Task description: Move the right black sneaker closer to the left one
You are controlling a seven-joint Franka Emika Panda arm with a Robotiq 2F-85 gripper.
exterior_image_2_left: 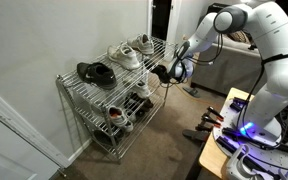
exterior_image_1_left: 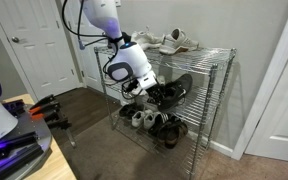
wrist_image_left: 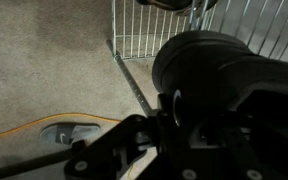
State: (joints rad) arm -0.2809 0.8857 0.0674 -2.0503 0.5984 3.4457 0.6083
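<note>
A wire shoe rack (exterior_image_1_left: 222,75) stands by the wall. Two all-black sneakers are at its middle shelf. The right black sneaker (exterior_image_1_left: 165,96) is at the shelf's open end, with the left one (exterior_image_1_left: 183,84) just behind it. My gripper (exterior_image_1_left: 148,88) is at that end of the rack (exterior_image_2_left: 84,95), closed on the right black sneaker (exterior_image_2_left: 157,72). In the wrist view the sneaker (wrist_image_left: 224,65) is a large black mass filling the space in front of the jaws (wrist_image_left: 162,118). The fingertips are hidden in the dark.
White sneakers (exterior_image_1_left: 174,41) sit on the top shelf, also seen in an exterior view (exterior_image_2_left: 129,54), beside dark shoes (exterior_image_2_left: 96,72). More shoes (exterior_image_1_left: 164,125) fill the bottom shelf. Carpet (wrist_image_left: 54,60) lies below, with an orange cable (wrist_image_left: 44,125). A desk edge (exterior_image_1_left: 39,150) is near.
</note>
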